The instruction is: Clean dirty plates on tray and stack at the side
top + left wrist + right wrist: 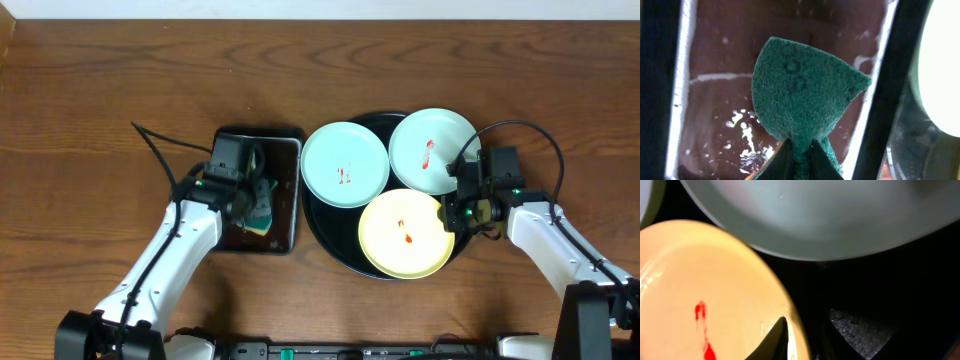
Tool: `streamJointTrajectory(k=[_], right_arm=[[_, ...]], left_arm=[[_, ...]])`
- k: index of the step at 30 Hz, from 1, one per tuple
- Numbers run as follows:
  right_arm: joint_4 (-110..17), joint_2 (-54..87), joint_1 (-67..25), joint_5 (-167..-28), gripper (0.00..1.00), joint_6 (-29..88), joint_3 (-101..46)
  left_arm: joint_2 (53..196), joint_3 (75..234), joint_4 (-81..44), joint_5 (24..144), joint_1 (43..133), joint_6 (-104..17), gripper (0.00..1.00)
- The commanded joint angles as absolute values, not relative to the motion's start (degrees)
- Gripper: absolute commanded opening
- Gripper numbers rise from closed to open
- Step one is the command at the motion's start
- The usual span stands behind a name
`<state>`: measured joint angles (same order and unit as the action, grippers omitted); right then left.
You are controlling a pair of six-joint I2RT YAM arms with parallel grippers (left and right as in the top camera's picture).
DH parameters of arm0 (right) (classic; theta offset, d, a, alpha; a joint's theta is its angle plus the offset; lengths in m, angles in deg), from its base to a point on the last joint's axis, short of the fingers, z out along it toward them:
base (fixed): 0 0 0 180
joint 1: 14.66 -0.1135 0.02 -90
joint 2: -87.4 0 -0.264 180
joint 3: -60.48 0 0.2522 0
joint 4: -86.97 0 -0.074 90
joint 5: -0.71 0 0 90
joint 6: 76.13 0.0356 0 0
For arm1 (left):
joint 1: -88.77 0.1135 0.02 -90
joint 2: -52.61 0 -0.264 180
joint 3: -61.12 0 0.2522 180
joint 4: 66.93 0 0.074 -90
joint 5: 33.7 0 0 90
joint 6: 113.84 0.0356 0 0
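Three plates lie on the round black tray (318, 228): a mint one (345, 165) at left, a mint one (433, 150) at back right, a yellow one (405, 233) in front, each with a red smear. My right gripper (452, 212) is open and straddles the yellow plate's right rim. In the right wrist view (810, 320) one finger is over the yellow plate (700, 280) and the other over the tray (880, 275), with the mint plate (815, 215) beyond. My left gripper (800, 150) is shut on the teal sponge (805, 90).
The sponge (262, 205) hangs over a small rectangular metal-rimmed tray (285, 150) with a wet brown bottom (715, 100), just left of the black tray. Bare wooden table surrounds both trays. A black cable runs along my left arm.
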<state>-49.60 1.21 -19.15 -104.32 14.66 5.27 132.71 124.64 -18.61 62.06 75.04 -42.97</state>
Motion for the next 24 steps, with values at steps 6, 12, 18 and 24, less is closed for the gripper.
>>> streamJointTrajectory(k=[6,12,18,24], right_arm=[[-47.3,0.9,-20.0,-106.7,0.03,14.6,4.4],[-46.4,0.9,-20.0,-106.7,0.01,14.7,4.4],[-46.8,0.9,-20.0,-106.7,0.01,14.6,4.4],[-46.5,0.9,-20.0,-106.7,0.01,14.6,4.4]], left_arm=[[130.1,130.4,-20.6,63.8,67.1,-45.2,0.08],[130.5,130.4,-27.2,66.2,58.2,-50.8,0.07],[134.3,130.4,-36.1,66.2,49.4,-60.0,0.07],[142.7,130.4,-47.5,66.6,42.5,-70.7,0.07]])
